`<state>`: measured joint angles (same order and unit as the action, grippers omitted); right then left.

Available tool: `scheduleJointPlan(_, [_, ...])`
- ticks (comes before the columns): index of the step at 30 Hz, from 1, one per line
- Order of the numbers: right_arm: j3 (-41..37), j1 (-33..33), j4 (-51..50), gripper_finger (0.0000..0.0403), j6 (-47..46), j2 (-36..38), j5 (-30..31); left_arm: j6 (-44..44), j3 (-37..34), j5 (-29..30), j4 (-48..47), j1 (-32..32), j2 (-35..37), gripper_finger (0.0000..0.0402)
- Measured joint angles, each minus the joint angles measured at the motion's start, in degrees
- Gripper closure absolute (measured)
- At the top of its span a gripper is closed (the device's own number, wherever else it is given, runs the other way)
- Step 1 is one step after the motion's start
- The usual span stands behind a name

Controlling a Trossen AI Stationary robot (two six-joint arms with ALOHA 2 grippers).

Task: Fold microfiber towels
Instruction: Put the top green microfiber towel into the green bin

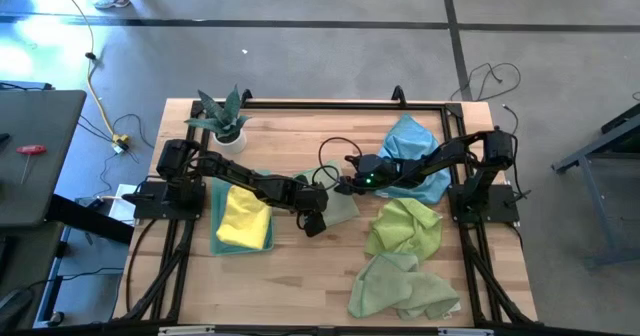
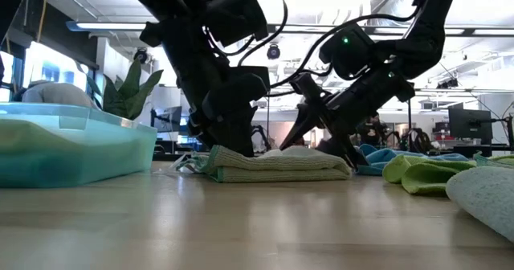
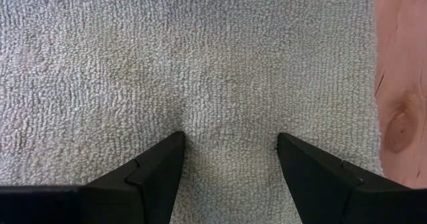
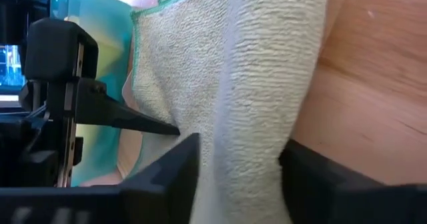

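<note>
While the wooden tabletop (image 1: 300, 276) carries loose green cloths (image 1: 405, 226) at its right and a blue cloth (image 1: 410, 136) behind them, a folded pale green towel (image 2: 277, 164) lies at its middle. A teal tray (image 1: 262, 238) holding a yellow cloth (image 1: 243, 216) stands at the left. The left pincer (image 3: 230, 154) presses its spread fingers on the towel, grasping nothing. The right pincer (image 4: 240, 164) straddles the towel's right edge, fingers apart.
</note>
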<state>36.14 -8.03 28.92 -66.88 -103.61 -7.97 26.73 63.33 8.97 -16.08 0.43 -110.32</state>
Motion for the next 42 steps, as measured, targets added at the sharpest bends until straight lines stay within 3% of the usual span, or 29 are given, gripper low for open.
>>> scheduleJointPlan(6, [0.0, 0.0, -0.2, 0.0375, 0.2, 0.0, 1.3, 0.1, 0.0, 0.0, 0.0, 0.0, 0.0, 0.017])
scheduleJointPlan(8, [-0.1, 0.1, -0.2, 0.0393, 0.7, 0.0, 1.5, 0.1, 0.0, 0.0, 0.0, 0.0, 0.0, 0.017])
scheduleJointPlan(13, [-0.1, 0.1, -0.2, 0.0396, 0.4, 0.1, 1.6, 0.1, 0.2, -0.1, -1.4, 0.0, 2.7, 0.017])
scheduleJointPlan(20, [1.6, 0.0, -1.3, 0.04, 2.7, 1.0, 1.5, 0.5, 1.3, 3.6, -7.9, -0.2, 13.9, 0.017])
scheduleJointPlan(27, [2.7, 0.0, -4.5, 0.0402, 3.8, 1.3, 1.8, 8.2, 1.3, 10.8, -33.9, -0.4, 25.0, 0.017])
scheduleJointPlan(31, [2.7, 0.1, -5.2, 0.0402, 3.9, 1.3, 1.2, 10.1, -0.2, 8.5, -44.8, -1.2, 26.3, 0.0178])
scheduleJointPlan(35, [2.7, 0.1, -4.0, 0.0402, 3.8, 1.7, 0.5, 9.1, -4.5, 3.1, -46.5, -3.1, 26.1, 0.0195])
scheduleJointPlan(42, [2.7, 0.1, -3.8, 0.0403, 4.2, 3.6, 0.3, 10.3, -11.6, -0.2, -45.8, -4.9, 26.2, 0.0218])
